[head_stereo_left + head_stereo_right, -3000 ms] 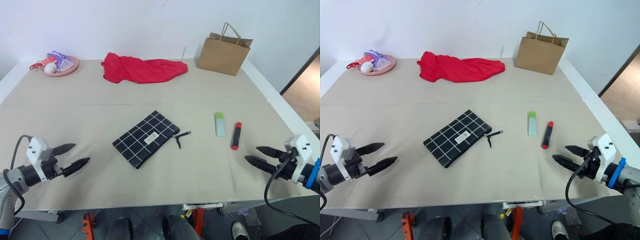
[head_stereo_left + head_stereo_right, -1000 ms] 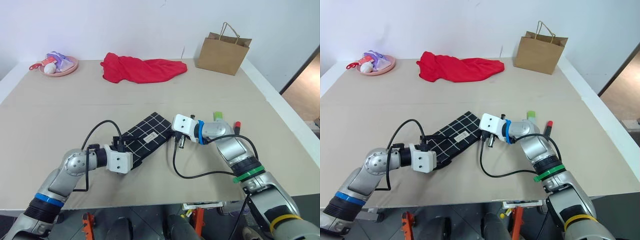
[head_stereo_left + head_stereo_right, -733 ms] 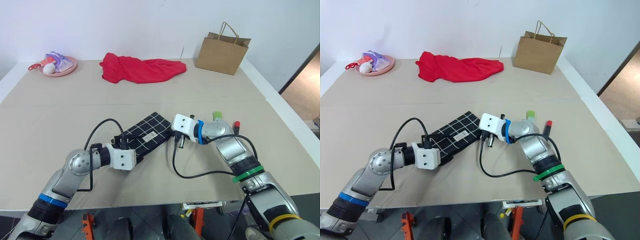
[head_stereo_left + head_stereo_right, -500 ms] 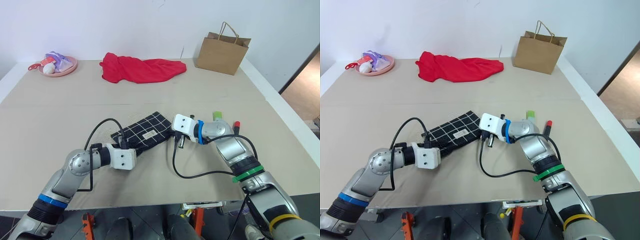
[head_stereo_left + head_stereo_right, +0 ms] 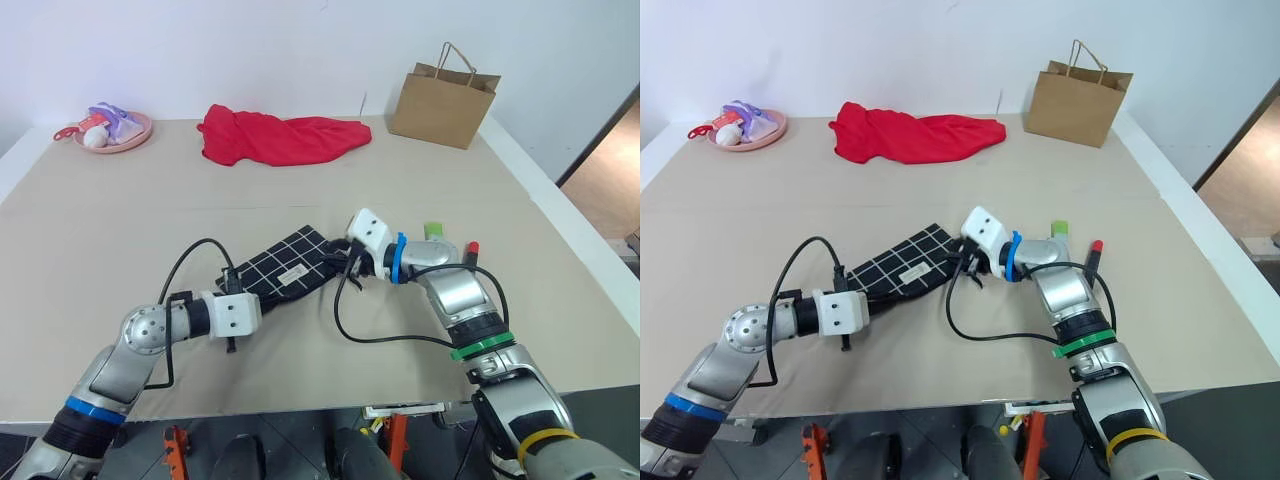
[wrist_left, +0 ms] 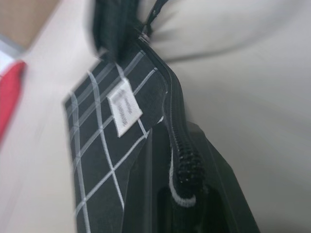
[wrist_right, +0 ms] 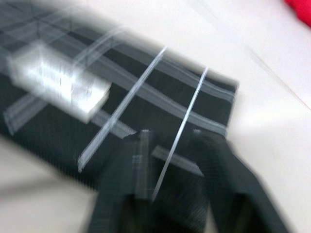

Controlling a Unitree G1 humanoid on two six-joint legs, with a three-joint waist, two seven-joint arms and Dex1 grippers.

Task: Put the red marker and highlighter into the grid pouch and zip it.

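Observation:
The grid pouch, black with white lines and a small white label, lies at the table's middle. My left gripper is shut on its near left end; in the left wrist view the zipper edge sits between the fingers. My right gripper hovers at the pouch's right end, and in the right wrist view its fingers stand apart over the fabric, open. Behind the right forearm peek the highlighter's green cap and the red marker's red cap; their bodies are mostly hidden.
A red cloth lies at the back centre, a brown paper bag stands at the back right, and a pink dish with small items sits at the back left. The table's right edge runs close to the right arm.
My left gripper closed on the pouch's near end. My right gripper rolled and is opening at the pouch's right end.

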